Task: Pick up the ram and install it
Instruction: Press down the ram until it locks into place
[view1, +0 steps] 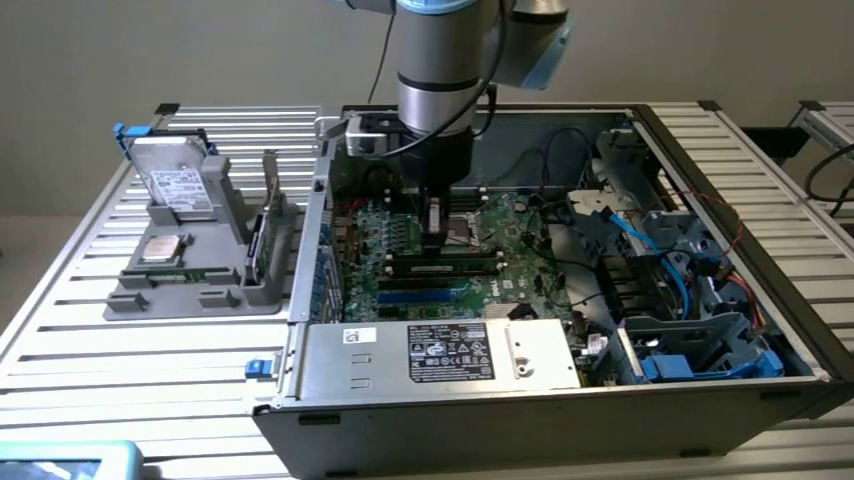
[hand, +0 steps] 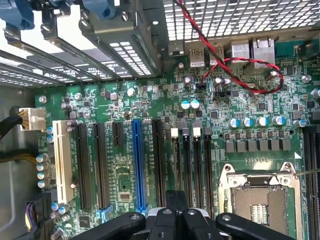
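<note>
Over the slatted table (view1: 160, 340), my gripper (hand: 172, 207) hung closed and empty above the motherboard (hand: 150, 125); the ram (view1: 447, 268) already sat in its slot.

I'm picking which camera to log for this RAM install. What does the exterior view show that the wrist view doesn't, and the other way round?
Exterior view alone: the whole open computer case, the power supply label, a grey parts holder on the exterior view's left, and the ram lying along a slot below the arm.

Wrist view alone: close detail of the blue expansion slot, the white slot, the red and black wire loop and the rear ports.

Both: the green motherboard, the empty processor socket and the shut gripper.
</note>
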